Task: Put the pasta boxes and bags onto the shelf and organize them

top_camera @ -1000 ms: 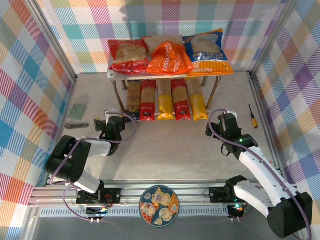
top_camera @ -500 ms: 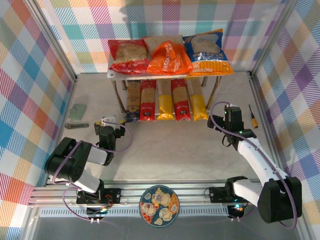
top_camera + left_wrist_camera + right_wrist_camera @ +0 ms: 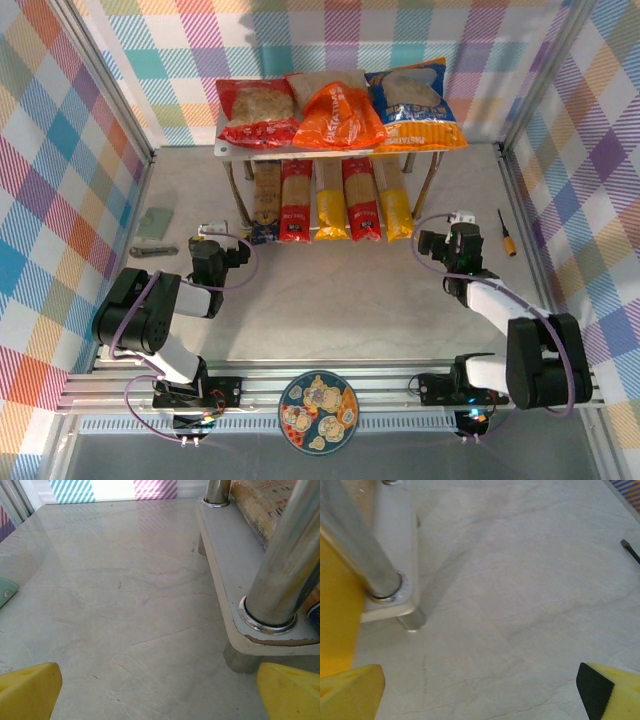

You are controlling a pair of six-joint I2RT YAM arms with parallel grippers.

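A pale stone-patterned table (image 3: 330, 290) sits inside checked walls. Three pasta bags (image 3: 338, 117) lie atop the shelf (image 3: 300, 152), and five spaghetti packs (image 3: 331, 200) lie side by side beneath it. The left gripper (image 3: 159, 692) and right gripper (image 3: 480, 692) hang wide open and empty near its legs.

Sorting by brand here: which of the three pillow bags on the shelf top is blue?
The rightmost bag, blue with an orange band along its near edge; the middle bag is orange, the left bag red.
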